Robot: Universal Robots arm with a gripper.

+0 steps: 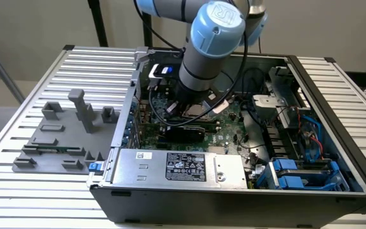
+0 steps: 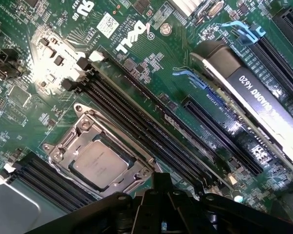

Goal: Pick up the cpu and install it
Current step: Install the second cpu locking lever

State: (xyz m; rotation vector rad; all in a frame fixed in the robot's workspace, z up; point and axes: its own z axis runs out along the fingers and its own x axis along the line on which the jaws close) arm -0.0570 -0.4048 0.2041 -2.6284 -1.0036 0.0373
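1 cpu point(image 2: 98, 163) is sitting flat inside the metal-framed socket point(image 2: 63, 146) on the green motherboard point(image 2: 151, 63), silvery top facing up. the socket frame is surrounding it on all sides; whether it is fully seated cannot be told.

the tool point(image 2: 161, 207) is showing as dark housing in the wrist view, hanging just beside the socket with its fingers drawn narrow and carrying nothing.

memory slots: 1 bank of long black slots point(image 2: 136, 122) is running alongside the socket, 1 more bank point(image 2: 39, 178) is lying on its other side; slot count per bank cannot be told. 1 graphics card point(image 2: 263, 102) is standing in an expansion slot, well apart from the socket.

exterior view: 1 arm point(image 1: 211, 52) is reaching down into 1 open computer case point(image 1: 335, 119) and covering the socket area. 1 grey fixture point(image 1: 62, 138) is resting on the slatted counter point(image 1: 17, 191) at the exterior view's left. 1 power supply point(image 1: 177, 167) is sitting at the case's near wall.
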